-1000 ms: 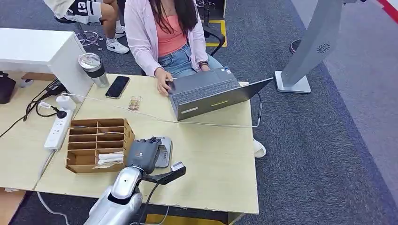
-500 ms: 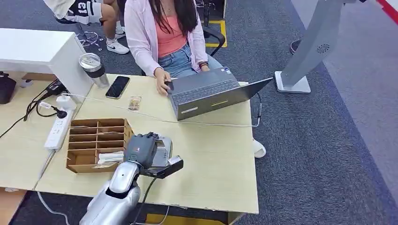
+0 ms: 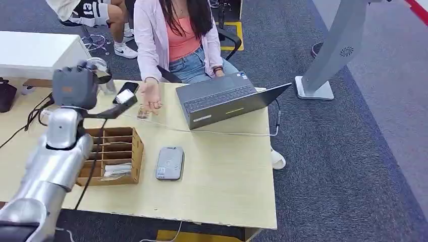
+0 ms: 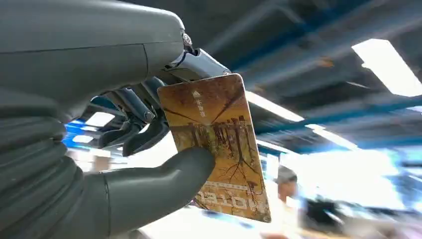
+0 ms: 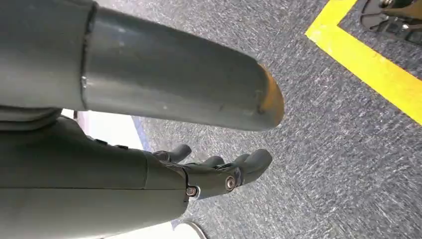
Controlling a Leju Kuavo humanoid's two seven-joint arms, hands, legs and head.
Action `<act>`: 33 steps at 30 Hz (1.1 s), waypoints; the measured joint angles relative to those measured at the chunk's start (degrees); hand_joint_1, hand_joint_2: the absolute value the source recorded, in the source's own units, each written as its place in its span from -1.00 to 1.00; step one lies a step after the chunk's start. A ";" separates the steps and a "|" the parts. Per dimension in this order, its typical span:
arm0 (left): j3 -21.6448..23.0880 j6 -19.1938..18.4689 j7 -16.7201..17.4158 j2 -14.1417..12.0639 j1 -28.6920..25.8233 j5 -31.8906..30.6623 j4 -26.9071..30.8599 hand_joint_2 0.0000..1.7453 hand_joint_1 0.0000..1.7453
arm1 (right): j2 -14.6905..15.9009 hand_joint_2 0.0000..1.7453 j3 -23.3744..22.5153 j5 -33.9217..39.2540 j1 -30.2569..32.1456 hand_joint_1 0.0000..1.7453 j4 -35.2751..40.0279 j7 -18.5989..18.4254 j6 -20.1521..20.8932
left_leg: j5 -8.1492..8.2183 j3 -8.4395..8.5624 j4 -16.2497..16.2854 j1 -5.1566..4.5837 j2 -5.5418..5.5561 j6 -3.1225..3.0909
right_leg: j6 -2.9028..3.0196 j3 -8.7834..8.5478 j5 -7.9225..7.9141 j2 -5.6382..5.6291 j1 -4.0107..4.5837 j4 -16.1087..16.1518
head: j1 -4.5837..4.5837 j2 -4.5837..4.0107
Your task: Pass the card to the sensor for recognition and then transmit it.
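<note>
While our left hand (image 3: 74, 86) pinches the thin brown picture card (image 4: 215, 144) up high on the far left, near the person's open palm (image 3: 150, 97), we judge it stiff, light and slippery; hold its edge.

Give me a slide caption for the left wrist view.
Left hand pinches a brown printed card upright beneath ceiling lights.
</note>
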State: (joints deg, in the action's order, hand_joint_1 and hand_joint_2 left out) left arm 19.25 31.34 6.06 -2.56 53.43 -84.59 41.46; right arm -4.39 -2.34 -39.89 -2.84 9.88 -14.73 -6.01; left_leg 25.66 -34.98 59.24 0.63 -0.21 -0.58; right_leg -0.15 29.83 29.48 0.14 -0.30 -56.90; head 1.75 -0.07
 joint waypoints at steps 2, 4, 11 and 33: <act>-1.33 -0.46 -0.09 -1.53 2.91 -0.83 -0.94 1.00 1.00 | 0.00 -1.00 0.00 -0.26 -0.08 -1.00 0.02 0.00 0.13 | -0.01 0.00 0.00 0.00 0.04 0.01 | 0.00 -0.01 0.00 0.05 0.00 -0.01 | -0.02 0.00; -2.05 -0.52 -0.11 -2.33 4.43 -1.11 -1.44 1.00 1.00 | 0.00 -1.00 0.00 -0.26 -0.13 -1.00 0.02 -0.02 0.26 | -0.01 -0.01 -0.01 0.00 0.05 0.01 | 0.00 -0.01 0.01 0.06 0.00 -0.01 | 0.00 0.00; -2.90 -0.48 -0.09 -3.41 5.96 -1.57 -2.97 1.00 1.00 | 0.00 -1.00 0.00 -0.26 -0.17 -1.00 0.02 -0.04 0.50 | -0.01 -0.03 0.00 -0.03 0.04 0.01 | 0.00 -0.01 0.00 0.04 -0.03 0.00 | 0.02 0.00; -4.17 -0.24 -0.07 -3.58 5.51 -1.92 -5.05 1.00 -1.00 | 0.00 -1.00 -0.20 -0.81 -0.17 -1.00 0.02 0.11 0.68 | -0.03 -0.07 0.00 -0.01 0.04 -0.01 | 0.01 0.04 0.00 0.03 -0.02 -0.01 | 0.02 0.00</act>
State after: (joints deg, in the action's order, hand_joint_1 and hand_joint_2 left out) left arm 15.08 31.10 5.99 -6.14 58.94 -86.51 36.41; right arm -4.39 -2.54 -40.70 -3.01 9.90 -14.62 -5.33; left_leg 25.64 -35.05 59.24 0.62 -0.17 -0.59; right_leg -0.15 29.87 29.48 0.17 -0.33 -56.90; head 1.77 -0.07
